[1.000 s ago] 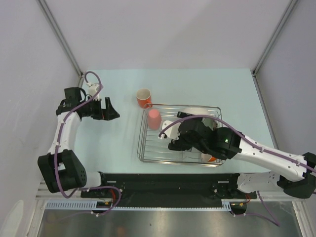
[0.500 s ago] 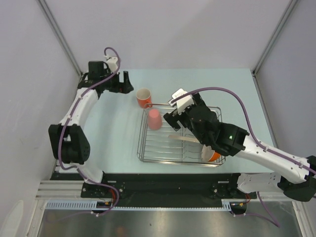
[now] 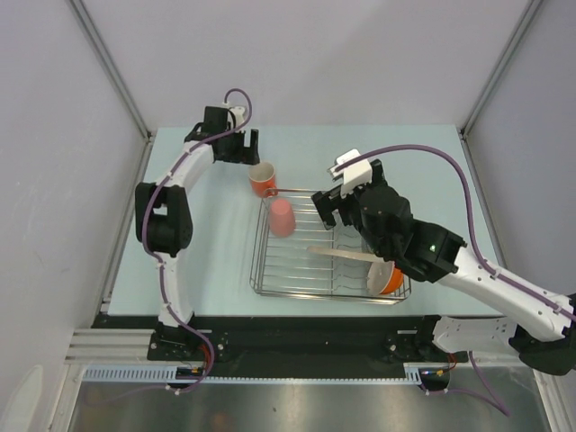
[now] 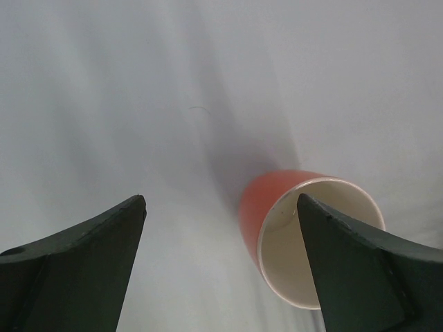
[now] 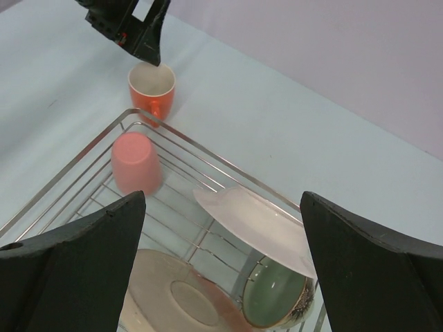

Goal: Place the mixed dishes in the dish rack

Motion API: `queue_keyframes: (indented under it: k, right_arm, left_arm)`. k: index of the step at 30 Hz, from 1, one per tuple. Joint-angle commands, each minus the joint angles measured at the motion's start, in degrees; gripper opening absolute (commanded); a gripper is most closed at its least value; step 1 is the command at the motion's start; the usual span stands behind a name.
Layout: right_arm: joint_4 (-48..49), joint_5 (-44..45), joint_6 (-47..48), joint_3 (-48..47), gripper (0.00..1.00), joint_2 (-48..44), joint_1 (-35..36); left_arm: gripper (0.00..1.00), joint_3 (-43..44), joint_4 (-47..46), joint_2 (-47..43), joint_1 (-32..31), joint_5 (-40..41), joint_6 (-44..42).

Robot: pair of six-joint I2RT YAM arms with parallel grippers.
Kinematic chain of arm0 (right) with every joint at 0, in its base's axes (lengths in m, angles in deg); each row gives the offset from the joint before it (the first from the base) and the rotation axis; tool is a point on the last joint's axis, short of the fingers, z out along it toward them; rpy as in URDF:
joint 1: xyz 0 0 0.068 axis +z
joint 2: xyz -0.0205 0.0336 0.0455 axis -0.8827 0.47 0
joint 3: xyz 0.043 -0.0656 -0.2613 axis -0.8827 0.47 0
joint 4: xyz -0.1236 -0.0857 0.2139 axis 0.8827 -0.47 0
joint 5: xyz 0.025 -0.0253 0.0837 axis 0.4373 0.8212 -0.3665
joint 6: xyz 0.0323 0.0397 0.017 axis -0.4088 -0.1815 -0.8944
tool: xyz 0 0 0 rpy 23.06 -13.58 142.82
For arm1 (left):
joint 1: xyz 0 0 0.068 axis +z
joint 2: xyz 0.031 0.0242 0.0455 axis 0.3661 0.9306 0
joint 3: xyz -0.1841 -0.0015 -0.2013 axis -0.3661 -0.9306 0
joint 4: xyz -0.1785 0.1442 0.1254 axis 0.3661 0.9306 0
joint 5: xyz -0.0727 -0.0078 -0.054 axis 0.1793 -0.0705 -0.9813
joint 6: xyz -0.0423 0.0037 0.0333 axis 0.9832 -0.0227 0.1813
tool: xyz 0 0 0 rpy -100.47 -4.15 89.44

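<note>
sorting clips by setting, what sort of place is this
Probably a robotics lab test cell, not a kitchen: plain grey panel walls on metal posts, two robot arms bolted to a pale table, a lone dish rack.

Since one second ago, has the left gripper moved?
Yes. The left gripper went rightward and toward the far edge of the table, now close to the unmoved orange mug.

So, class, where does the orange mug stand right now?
In the top view the orange mug stands upright on the table, just outside the far left corner of the dish rack, near the pink cup inside it.
</note>
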Motion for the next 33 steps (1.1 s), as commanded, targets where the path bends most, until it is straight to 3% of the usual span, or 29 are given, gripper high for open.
queue_keyframes:
  k: [1, 7, 14, 20, 27, 33]
  right_arm:
    - [0.7, -2.1, -3.3, 0.4, 1.0, -1.9, -3.0]
    - [0.8, -4.2, -4.0, 0.5, 1.0, -1.2, -5.4]
    - [0.1, -4.6, -4.5, 0.5, 1.0, -1.2, -5.8]
    - [-0.9, -4.7, -4.7, 0.5, 1.0, -1.0, -5.9]
    - [-2.3, -5.2, -5.4, 0.6, 1.0, -0.5, -6.4]
    - [-2.5, -5.7, -6.0, 1.4, 1.0, -0.5, -6.8]
  left_arm:
    - [0.95, 1.3, -0.4, -0.8, -0.5, 1.5, 0.6]
    - [0.92, -5.6, -2.4, -2.7, -2.1, 1.9, -0.6]
    - [0.84, -7.1, -1.6, -0.5, -4.3, 4.0, -3.7]
    - [0.56, -5.9, -1.8, 0.2, -4.8, 3.8, -3.7]
    - [0.01, -5.3, -1.6, 0.2, -4.8, 3.8, -3.1]
    - [0.0, -7.7, -2.3, -2.1, -4.6, 3.3, -1.7]
